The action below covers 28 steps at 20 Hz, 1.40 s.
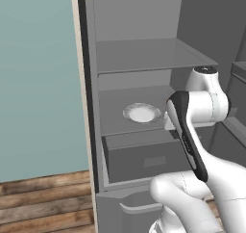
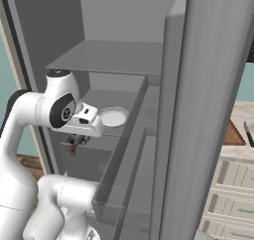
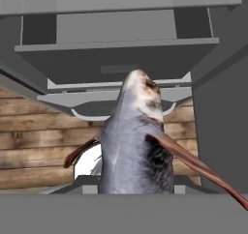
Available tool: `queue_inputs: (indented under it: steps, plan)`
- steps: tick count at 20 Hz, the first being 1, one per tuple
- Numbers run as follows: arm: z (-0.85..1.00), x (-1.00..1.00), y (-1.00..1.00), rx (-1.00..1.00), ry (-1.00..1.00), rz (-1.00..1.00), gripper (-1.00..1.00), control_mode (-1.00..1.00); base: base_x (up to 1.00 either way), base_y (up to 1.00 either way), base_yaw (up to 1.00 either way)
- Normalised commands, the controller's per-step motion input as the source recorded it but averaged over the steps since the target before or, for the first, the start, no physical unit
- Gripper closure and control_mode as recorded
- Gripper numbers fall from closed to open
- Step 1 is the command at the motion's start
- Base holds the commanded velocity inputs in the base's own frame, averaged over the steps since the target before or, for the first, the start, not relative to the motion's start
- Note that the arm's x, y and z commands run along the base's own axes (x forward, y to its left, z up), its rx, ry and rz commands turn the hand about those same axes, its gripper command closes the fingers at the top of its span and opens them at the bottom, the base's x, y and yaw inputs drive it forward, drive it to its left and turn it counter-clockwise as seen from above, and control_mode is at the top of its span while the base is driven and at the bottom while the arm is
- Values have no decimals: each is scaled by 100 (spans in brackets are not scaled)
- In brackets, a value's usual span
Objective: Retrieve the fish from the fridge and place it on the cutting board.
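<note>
The fish, grey with reddish fins, hangs with its head toward the fridge in my gripper, which is shut on it. In the right base view the fish dangles below the white hand, just outside the open fridge and in front of its grey drawer. The fish's body hides my fingertips in the hand view. A brown sliver of the cutting board shows on the counter at the far right, past the fridge door.
A round white plate sits on the fridge's middle shelf, above the drawer. A slim dark knife lies beside the cutting board. Counter drawers stand below it. Wooden floor lies to the left.
</note>
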Motion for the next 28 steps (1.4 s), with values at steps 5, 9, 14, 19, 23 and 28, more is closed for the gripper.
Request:
queue_inputs:
  steps: [5,9,14,19,23,28]
  plan:
    - [0,-1,3,0,0,0,100,-100,0,0,0]
    - [0,0,0,0,0,0,100,100,-23,34,0]
    - [0,0,0,0,0,0,100,100,-46,34,-1]
    - [0,0,0,0,0,0,100,100,-34,56,-15]
    - [0,0,0,0,0,0,100,100,-27,46,-30]
    - [0,0,0,0,0,0,100,100,-21,29,-39]
